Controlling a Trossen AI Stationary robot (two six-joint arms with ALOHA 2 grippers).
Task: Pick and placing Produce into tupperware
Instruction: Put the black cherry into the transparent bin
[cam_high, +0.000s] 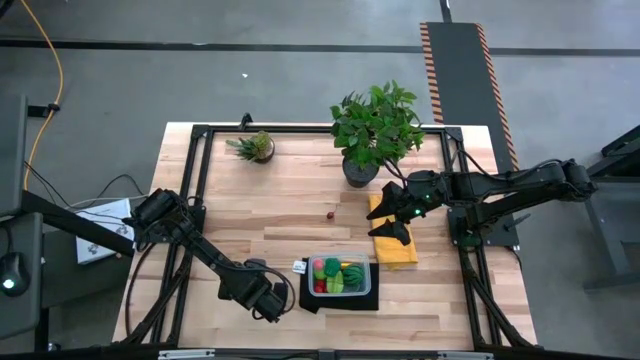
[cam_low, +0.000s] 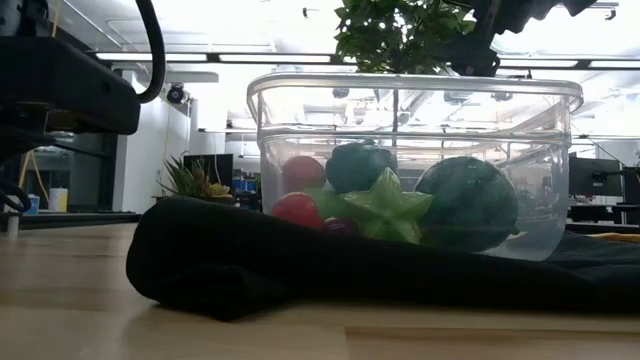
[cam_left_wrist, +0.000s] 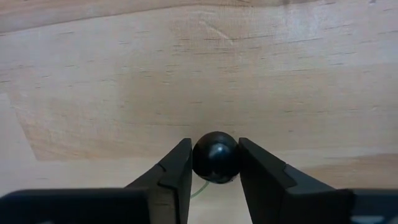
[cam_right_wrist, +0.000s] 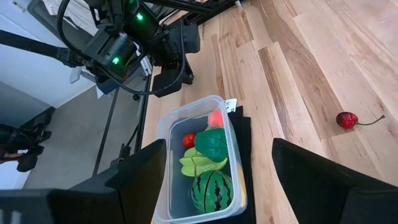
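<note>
Robotics lab: framed wooden table (cam_high: 300, 180), concrete floor (cam_high: 250, 80), monitors (cam_low: 590, 180).

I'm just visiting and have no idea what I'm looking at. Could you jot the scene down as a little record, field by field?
Container: small clear plastic rectangular tupperware on a black mat
Inside it: striped dark green toy melon, green star-shaped fruit, red pieces
Left gripper: beside the mat, closed on a small glossy dark ball-shaped fruit
Right gripper: open, empty, over the yellow cloth
Still on the table: small red cherry with a stem
Also there: two leafy potted plants
</note>
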